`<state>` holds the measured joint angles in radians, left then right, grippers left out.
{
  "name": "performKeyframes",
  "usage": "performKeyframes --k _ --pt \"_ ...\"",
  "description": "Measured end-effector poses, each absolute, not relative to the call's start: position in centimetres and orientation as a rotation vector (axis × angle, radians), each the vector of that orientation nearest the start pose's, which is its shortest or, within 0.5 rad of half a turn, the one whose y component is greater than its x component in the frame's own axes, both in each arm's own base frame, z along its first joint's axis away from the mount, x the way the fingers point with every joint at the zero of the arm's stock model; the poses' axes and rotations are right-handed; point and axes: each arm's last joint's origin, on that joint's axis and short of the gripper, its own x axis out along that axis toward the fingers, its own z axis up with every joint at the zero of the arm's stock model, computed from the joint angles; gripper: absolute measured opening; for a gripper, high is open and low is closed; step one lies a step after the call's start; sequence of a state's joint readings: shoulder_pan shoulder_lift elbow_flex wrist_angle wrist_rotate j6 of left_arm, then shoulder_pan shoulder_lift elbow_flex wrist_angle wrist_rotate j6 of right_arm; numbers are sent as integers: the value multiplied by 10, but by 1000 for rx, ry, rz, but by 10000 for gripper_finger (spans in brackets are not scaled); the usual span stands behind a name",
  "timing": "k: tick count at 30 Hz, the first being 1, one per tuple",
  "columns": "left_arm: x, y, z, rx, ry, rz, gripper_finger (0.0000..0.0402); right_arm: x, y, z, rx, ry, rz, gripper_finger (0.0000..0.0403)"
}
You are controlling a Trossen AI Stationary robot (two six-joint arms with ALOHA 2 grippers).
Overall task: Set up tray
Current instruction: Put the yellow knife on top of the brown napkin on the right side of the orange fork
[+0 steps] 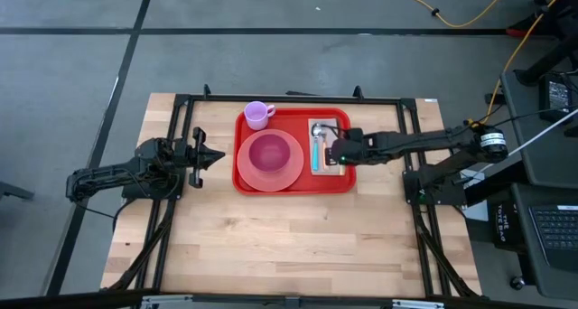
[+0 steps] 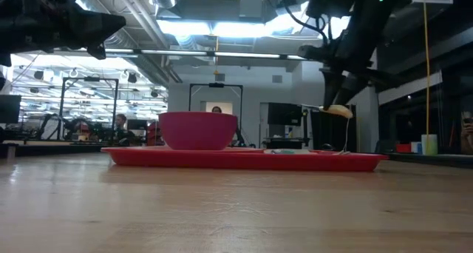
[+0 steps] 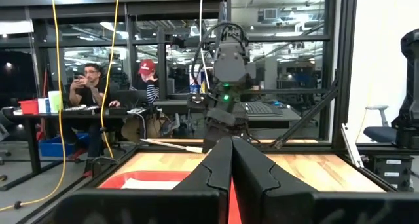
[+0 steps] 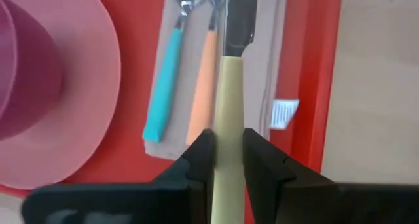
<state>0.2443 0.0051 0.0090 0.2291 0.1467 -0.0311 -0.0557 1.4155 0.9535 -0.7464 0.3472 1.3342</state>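
The red tray [image 1: 298, 119] lies mid-table and carries a pink plate [image 1: 291, 175] with a magenta bowl [image 1: 268, 153], a purple cup [image 1: 258, 115] and a beige napkin [image 4: 270, 60]. A teal-handled utensil [image 4: 163, 86] and an orange-handled one [image 4: 203, 86] rest on the napkin. My right gripper [image 4: 228, 142] hovers over the napkin, shut on a knife [image 4: 230, 86] with a pale yellow handle. My left gripper [image 1: 217, 156] waits shut just left of the tray, touching nothing. My right gripper pinches the knife's pale yellow handle [image 4: 229, 119] between its two fingers [image 4: 200, 158], coming from above and pointing down. The dark blade [image 4: 239, 18] reaches out ahead over the napkin. In the low view the knife [image 2: 336, 110] hangs roughly level, lifted clear above the tray [image 2: 244, 159].
Bare wooden table [image 1: 289, 246] spreads on the near side of the tray and on both sides of it. A black frame [image 1: 172, 201] rims the table. People sit at desks in the room beyond [image 3: 91, 86].
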Motion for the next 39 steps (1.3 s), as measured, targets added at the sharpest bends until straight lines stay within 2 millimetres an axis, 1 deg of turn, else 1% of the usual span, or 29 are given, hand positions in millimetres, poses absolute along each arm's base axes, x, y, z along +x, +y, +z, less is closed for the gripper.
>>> performKeyframes --k 4,10,13,15,18,23,28,39 --pt "93 19 188 14 -230 93 4 260 -32 223 947 757 -1052 61" --pt "93 19 188 14 -229 93 4 276 -42 244 901 783 -1046 61" --pt "93 19 188 14 -229 93 4 284 -49 252 882 839 -1088 61" --pt "93 19 188 14 -229 93 4 289 -53 252 881 891 -1143 61" --pt "93 19 188 5 -229 92 4 298 -58 247 896 981 -1187 61" --pt "93 19 188 5 -229 92 4 312 -67 230 937 1045 -1193 61" --pt "93 19 188 6 -229 92 4 316 -76 216 945 1078 -1223 61" --pt "93 19 188 3 -229 91 4 327 -84 187 966 1132 -1277 61"
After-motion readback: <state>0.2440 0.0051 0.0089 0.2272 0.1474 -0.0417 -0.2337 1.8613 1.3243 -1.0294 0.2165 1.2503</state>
